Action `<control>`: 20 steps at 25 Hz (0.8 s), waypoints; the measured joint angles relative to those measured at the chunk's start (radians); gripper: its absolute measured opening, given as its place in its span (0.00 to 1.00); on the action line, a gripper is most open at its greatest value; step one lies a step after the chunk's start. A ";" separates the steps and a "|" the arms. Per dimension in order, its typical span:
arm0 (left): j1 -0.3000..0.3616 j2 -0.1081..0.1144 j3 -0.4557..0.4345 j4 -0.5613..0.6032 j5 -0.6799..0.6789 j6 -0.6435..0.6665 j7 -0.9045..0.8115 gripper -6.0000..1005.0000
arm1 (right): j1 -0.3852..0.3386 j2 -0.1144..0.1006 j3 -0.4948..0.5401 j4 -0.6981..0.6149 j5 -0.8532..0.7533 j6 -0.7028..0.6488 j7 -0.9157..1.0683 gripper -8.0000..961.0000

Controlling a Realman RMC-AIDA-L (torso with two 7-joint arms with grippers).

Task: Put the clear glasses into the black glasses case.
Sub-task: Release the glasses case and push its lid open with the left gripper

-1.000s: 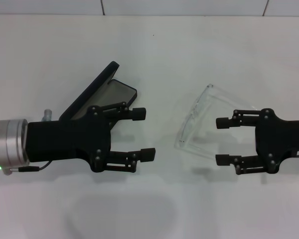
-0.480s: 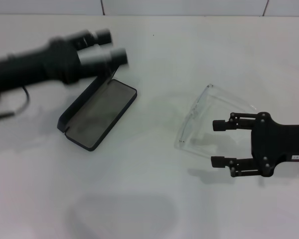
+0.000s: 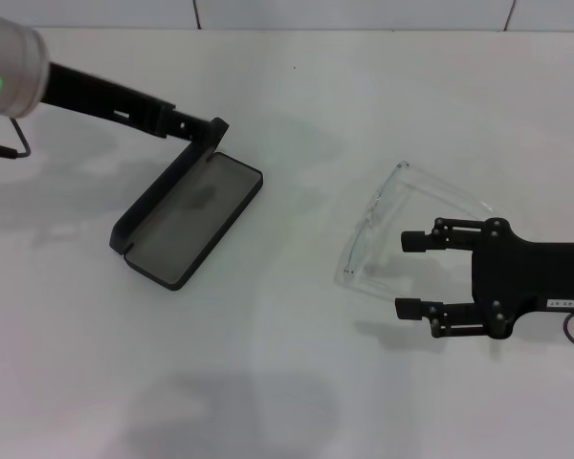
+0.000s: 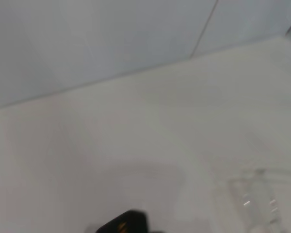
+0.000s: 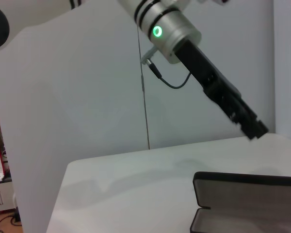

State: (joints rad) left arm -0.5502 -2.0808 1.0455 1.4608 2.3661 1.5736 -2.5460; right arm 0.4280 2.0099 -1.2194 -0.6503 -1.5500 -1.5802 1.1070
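The black glasses case (image 3: pixel 163 191) lies open at the left of the white table, lid raised, grey lining (image 3: pixel 191 225) bare. My left gripper (image 3: pixel 209 125) reaches in from the far left, seen edge-on, its tip at the lid's top edge; contact is unclear. From the right wrist, that gripper (image 5: pixel 254 128) appears above the case (image 5: pixel 247 182). In the left wrist view a lid corner (image 4: pixel 123 223) with orange lettering shows, and the clear glasses at the lower right. The clear glasses (image 3: pixel 378 225) rest right of centre, arms pointing right. My right gripper (image 3: pixel 408 273) is open at the glasses' arm ends, holding nothing.
A tiled wall (image 3: pixel 364 11) runs along the table's back edge. From the right wrist, the table's side edge (image 5: pixel 63 194) shows, with a white partition beside it. Bare tabletop (image 3: pixel 297 210) separates the case from the glasses.
My left arm swung from in front of the case up and back to the far left, ending with its gripper at the lid's top. My right gripper crept left toward the glasses.
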 joint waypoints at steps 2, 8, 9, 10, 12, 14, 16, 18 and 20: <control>-0.028 -0.001 0.043 0.000 0.081 -0.002 -0.050 0.80 | 0.002 0.001 0.000 0.001 0.000 0.000 0.000 0.77; -0.064 -0.006 0.193 -0.015 0.286 -0.049 -0.161 0.77 | 0.011 0.002 0.000 0.002 -0.001 0.002 0.001 0.77; -0.068 -0.006 0.211 -0.024 0.299 -0.057 -0.173 0.77 | 0.012 0.003 0.000 0.002 0.000 0.003 0.001 0.77; -0.072 -0.006 0.223 -0.034 0.307 -0.062 -0.180 0.77 | 0.012 0.003 0.000 0.002 0.001 0.004 0.001 0.77; -0.087 -0.007 0.230 -0.068 0.310 -0.064 -0.185 0.76 | 0.013 0.003 -0.001 0.002 0.003 0.009 0.001 0.77; -0.096 -0.007 0.232 -0.090 0.313 -0.068 -0.188 0.75 | 0.016 0.004 -0.004 0.002 0.003 0.014 0.001 0.77; -0.112 -0.007 0.233 -0.129 0.318 -0.074 -0.191 0.74 | 0.020 0.004 -0.005 0.002 0.003 0.017 0.000 0.77; -0.120 -0.007 0.234 -0.149 0.320 -0.079 -0.191 0.73 | 0.023 0.004 -0.006 0.002 0.003 0.020 0.000 0.77; -0.125 -0.007 0.235 -0.163 0.324 -0.088 -0.191 0.72 | 0.024 0.004 -0.007 0.003 0.003 0.026 0.000 0.77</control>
State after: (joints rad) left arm -0.6750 -2.0879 1.2805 1.2978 2.6898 1.4858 -2.7375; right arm 0.4520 2.0142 -1.2263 -0.6476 -1.5474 -1.5541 1.1071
